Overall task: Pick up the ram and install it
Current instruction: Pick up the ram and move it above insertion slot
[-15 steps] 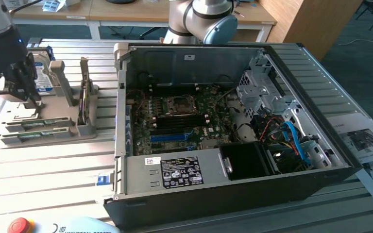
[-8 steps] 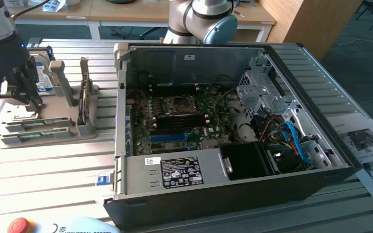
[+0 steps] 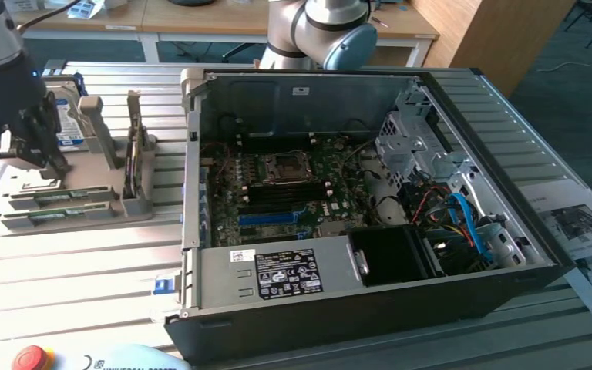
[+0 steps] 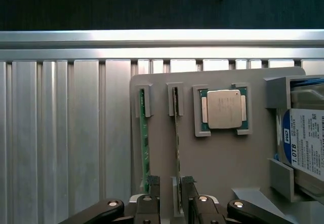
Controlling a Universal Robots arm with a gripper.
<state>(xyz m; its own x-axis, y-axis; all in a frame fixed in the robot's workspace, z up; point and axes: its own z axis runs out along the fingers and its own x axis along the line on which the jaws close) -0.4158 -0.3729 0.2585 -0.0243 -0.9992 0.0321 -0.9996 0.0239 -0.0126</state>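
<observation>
Surface: ribbed aluminium worktop (image 3: pixel 90 262). An open computer case (image 3: pixel 307 327) lies on it, motherboard exposed. A grey fixture plate (image 4: pixel 217 168) sits toward the exterior view's left, just beside the case.

Fixture contents, wrist view: two green sticks standing on edge in parallel slots, a processor (image 4: pixel 223 109) in its square pocket, and a hard drive (image 4: pixel 306 143) with a blue-and-white label held in end brackets.

Tool (image 4: pixel 170 186): released, jaws spread. It is down over the fixture at the near end of the sticks. In the exterior view the arm hangs over the fixture's left end, tool (image 3: pixel 31 150) low, close to the plate.

Task item: the ram (image 4: pixel 176 133) is seated in its slot, the one nearer the processor, and runs between the two fingers (image 4: pixel 152 186). The pads appear not to press the board, though the view is too tight to be sure. The other stick (image 4: pixel 144 143) lies just outside one finger.
</observation>
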